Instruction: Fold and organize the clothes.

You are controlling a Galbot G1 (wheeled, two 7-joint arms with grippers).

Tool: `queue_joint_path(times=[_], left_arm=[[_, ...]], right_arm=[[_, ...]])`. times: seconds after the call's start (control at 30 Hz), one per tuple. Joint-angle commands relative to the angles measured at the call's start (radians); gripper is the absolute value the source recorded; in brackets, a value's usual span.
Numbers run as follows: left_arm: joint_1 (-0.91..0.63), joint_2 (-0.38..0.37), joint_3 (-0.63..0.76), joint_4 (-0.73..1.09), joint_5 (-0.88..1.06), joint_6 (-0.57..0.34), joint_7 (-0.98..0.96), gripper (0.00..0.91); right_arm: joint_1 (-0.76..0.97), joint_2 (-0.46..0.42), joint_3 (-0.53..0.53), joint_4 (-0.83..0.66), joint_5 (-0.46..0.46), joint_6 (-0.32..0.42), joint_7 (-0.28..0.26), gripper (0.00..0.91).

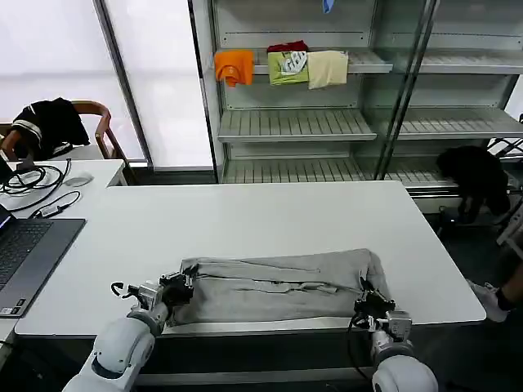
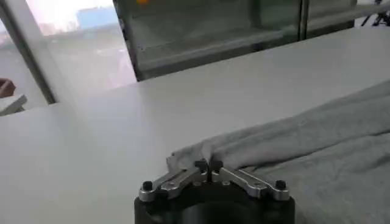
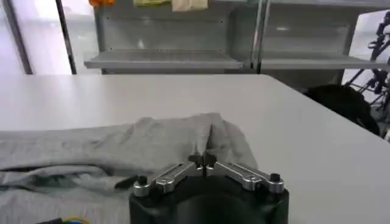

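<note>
The clothes are one light grey T-shirt, lying as a long folded band across the front of the white table. My left gripper sits at the band's left end, and in the left wrist view my left gripper is shut on a pinch of the grey fabric. At the right end, near the table's front edge, is my right gripper. In the right wrist view my right gripper is shut on a raised fold of the shirt.
An open laptop, cables and a mouse lie on the desk at the left, with a black garment on a chair behind. The shelf unit behind the table holds orange, green and cream folded garments.
</note>
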Motion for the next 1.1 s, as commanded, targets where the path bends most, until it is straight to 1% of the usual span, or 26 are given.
queue_joint_path(times=[0.03,0.33,0.43,0.57,0.67,0.8,0.93,1.1], left_arm=[[0.000,-0.006,-0.003,-0.033,0.026,-0.003,-0.007,0.907],[0.008,-0.014,-0.038,-0.121,0.026,0.011,-0.030,0.907],[0.030,-0.042,-0.063,-0.133,0.026,0.018,-0.046,0.907],[0.058,-0.122,-0.097,-0.144,0.026,0.029,-0.081,0.907],[0.066,-0.161,-0.117,-0.139,0.028,0.029,-0.088,0.907],[0.082,-0.203,-0.130,-0.124,0.028,0.029,-0.092,0.907],[0.089,-0.225,-0.131,-0.097,0.039,0.029,-0.091,0.907],[0.092,-0.234,-0.129,-0.077,0.042,0.029,-0.090,0.907]], right_arm=[[-0.031,0.009,-0.006,-0.002,-0.017,0.010,0.009,0.907],[-0.061,-0.016,0.019,0.127,-0.007,0.006,0.008,0.907],[-0.071,-0.025,0.050,0.185,0.002,0.003,0.008,0.907],[-0.069,-0.056,0.114,0.250,0.034,-0.006,0.012,0.907],[-0.057,-0.076,0.152,0.261,0.071,-0.017,0.019,0.907],[-0.047,-0.080,0.201,0.261,0.110,-0.023,0.027,0.907],[-0.059,-0.084,0.217,0.264,0.121,-0.019,0.029,0.907],[-0.075,-0.088,0.215,0.271,0.119,-0.011,0.029,0.907]])
